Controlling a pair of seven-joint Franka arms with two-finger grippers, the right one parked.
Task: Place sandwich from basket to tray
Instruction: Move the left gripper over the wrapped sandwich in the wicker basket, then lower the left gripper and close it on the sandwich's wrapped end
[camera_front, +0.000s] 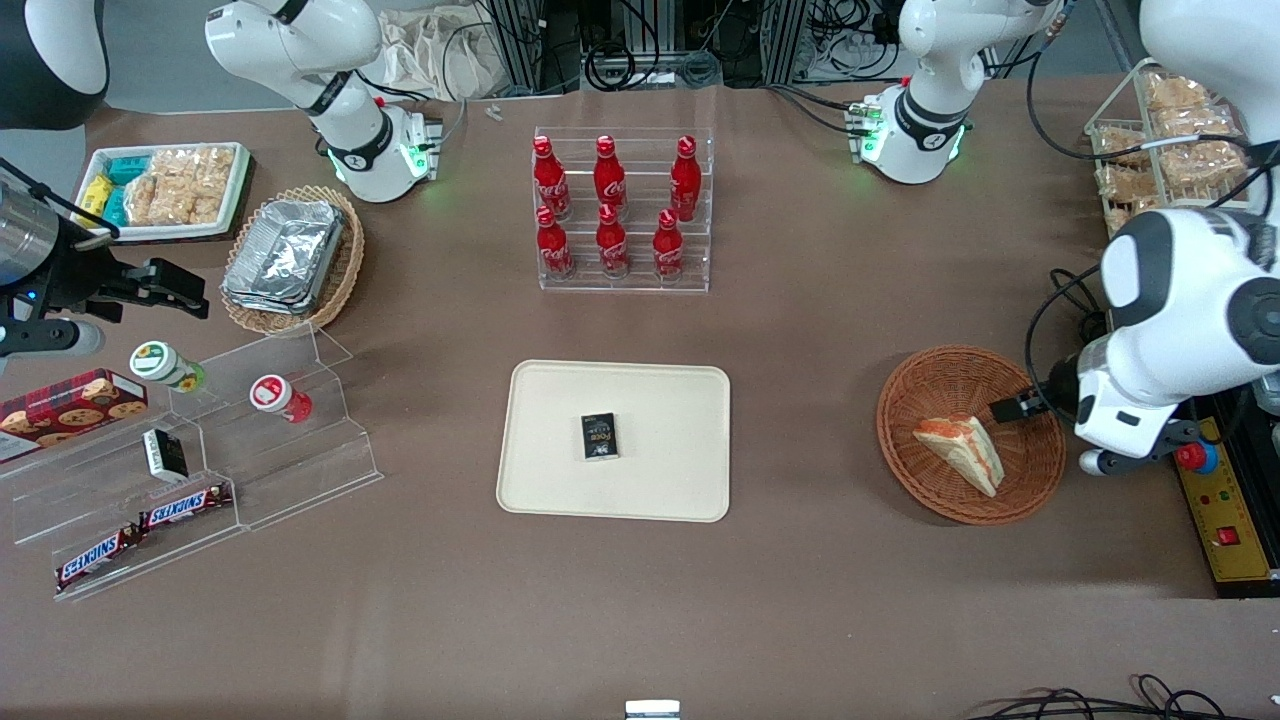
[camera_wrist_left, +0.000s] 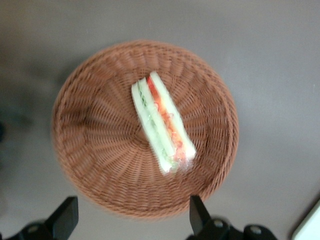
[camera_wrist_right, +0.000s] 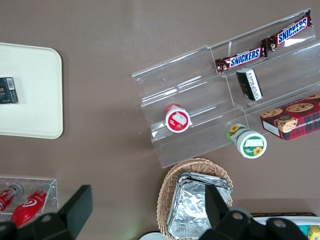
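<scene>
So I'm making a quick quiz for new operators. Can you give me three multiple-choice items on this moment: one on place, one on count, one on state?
1. Where is the sandwich?
A. on the tray
B. in the reddish-brown basket
C. on the acrylic steps

2. How many red bottles stand in the clear rack?
A. four
B. six
C. eight

3. How is the working arm's claw?
A. open above the basket
B. shut on the sandwich
C. open over the tray

Key: 1 B, the wedge lies inside the basket. 2 B, two rows of three. 3 A, the wrist view shows its fingers spread apart near the basket's rim, touching nothing; the tray holds only a small dark box.
</scene>
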